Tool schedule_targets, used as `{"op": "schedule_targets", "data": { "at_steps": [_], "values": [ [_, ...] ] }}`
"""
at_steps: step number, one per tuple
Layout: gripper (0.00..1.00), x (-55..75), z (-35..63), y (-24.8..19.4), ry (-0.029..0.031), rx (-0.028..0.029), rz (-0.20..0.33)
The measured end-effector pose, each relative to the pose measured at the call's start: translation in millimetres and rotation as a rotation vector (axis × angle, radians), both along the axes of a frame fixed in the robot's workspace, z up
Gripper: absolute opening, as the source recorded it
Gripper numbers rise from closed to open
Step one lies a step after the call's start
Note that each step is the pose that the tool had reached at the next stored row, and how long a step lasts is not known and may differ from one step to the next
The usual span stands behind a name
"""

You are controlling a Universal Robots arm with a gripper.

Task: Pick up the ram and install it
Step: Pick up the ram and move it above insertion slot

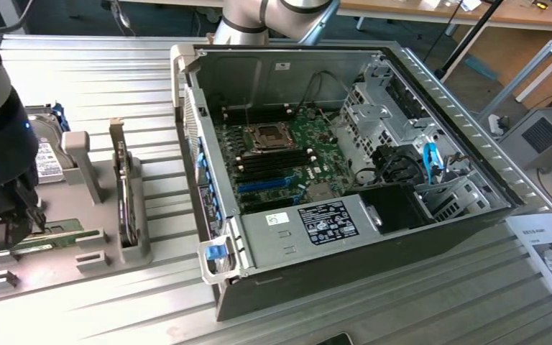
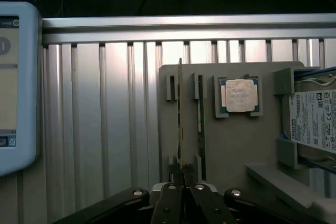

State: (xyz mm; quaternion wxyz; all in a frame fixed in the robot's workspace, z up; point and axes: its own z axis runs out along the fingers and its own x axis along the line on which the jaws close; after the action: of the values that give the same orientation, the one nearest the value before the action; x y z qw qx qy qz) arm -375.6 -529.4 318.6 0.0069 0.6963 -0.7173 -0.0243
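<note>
One stick stands edge-up in the holder on the desk, slotted for easy pinching; jaws clamp tight on another, the ram, lifted clear.

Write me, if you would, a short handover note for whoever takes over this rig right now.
The gripper is shut on the ram, gripping it at one end.
The ram is held on edge above the grey holder tray, which carries the processor chip.
Done: the ram is grasped.
Left: the ram is not installed on the motherboard in the open computer case.
</note>
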Motion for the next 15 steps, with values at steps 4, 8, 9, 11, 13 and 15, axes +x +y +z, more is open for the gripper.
{"op": "schedule_targets", "data": {
  "at_steps": [4, 8, 9, 11, 13, 15],
  "values": [
    [0.12, 0.0, 8.6, 0.0, 0.0, 0.0, 0.0],
    [0.12, 0.0, 20.8, 0.0, 0.0001, -0.0001, 0.0],
    [0.12, 0.0, 26.0, 0.0, 0.0, 0.0, 0.0],
    [0.12, 0.0, 31.2, 0.0, 0.0, 0.0, 0.0],
    [0.12, 0.0, 36.0, 0.0, 0.0001, -0.0001, 0.0],
    [0.12, 0.0, 40.5, 0.0, 0.0, 0.0001, 0.0]
  ]
}}
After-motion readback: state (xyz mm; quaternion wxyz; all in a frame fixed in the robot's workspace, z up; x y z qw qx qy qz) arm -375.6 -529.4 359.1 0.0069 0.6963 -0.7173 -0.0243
